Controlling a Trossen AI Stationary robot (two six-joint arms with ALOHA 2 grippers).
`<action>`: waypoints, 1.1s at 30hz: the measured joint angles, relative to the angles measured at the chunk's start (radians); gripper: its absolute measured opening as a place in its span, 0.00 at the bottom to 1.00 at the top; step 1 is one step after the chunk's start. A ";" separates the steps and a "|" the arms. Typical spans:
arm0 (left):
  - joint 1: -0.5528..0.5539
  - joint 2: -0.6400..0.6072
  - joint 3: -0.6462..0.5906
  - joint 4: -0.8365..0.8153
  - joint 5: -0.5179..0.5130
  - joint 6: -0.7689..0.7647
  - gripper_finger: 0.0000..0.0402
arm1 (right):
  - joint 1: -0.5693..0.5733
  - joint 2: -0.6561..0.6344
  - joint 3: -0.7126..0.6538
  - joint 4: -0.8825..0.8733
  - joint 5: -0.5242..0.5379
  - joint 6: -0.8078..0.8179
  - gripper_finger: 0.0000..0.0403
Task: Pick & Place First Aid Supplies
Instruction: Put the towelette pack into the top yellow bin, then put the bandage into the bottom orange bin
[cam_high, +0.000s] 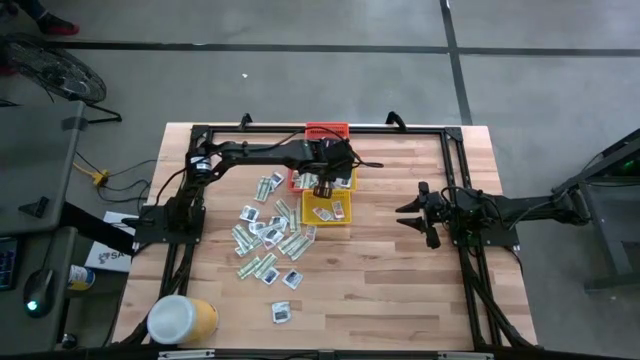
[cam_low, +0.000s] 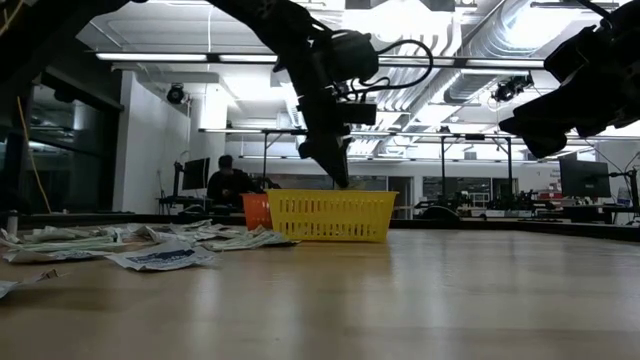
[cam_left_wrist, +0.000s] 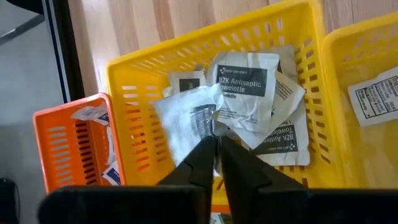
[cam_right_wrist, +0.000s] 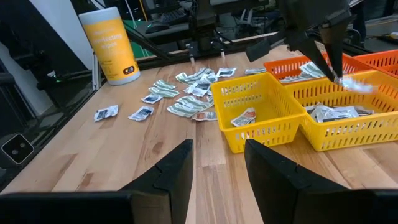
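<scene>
My left gripper (cam_left_wrist: 217, 146) hangs over a yellow basket (cam_left_wrist: 124, 68) at the table's middle far side. It is shut on a white packet (cam_left_wrist: 186, 118). Several white packets with dark marks (cam_left_wrist: 249, 81) lie in that basket. An orange basket (cam_left_wrist: 74, 143) and a second yellow basket (cam_left_wrist: 360, 37) stand beside it. Loose first aid supplies (cam_high: 270, 235) lie flat on the table, left of the baskets. My right gripper (cam_right_wrist: 217, 162) waits open at the table's right side, with nothing between its fingers. My left gripper pinches the white packet by one edge (cam_left_wrist: 210, 127) between its two fingertips. The fingers slant down from above, coming from the table's left side. The packet sticks out beyond the fingertips, lifted clear above the packets in the yellow basket.
A red basket (cam_high: 325, 130) stands at the far edge behind the others. A yellow tub with a white lid (cam_high: 182, 320) stands at the near left corner. A dark frame (cam_high: 455, 160) runs around the work area. Bare wood lies between the baskets and my right gripper.
</scene>
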 joint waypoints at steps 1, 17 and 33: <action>0.000 0.000 0.000 0.000 0.000 0.000 0.10 | 0.000 0.000 0.000 0.000 0.000 0.000 0.35; -0.028 -0.041 -0.001 -0.074 -0.041 -0.087 0.33 | 0.000 0.000 -0.001 0.001 0.000 0.000 0.35; -0.002 -0.249 -0.143 -0.390 0.064 -0.483 0.33 | 0.000 0.000 -0.001 0.002 0.000 0.000 0.35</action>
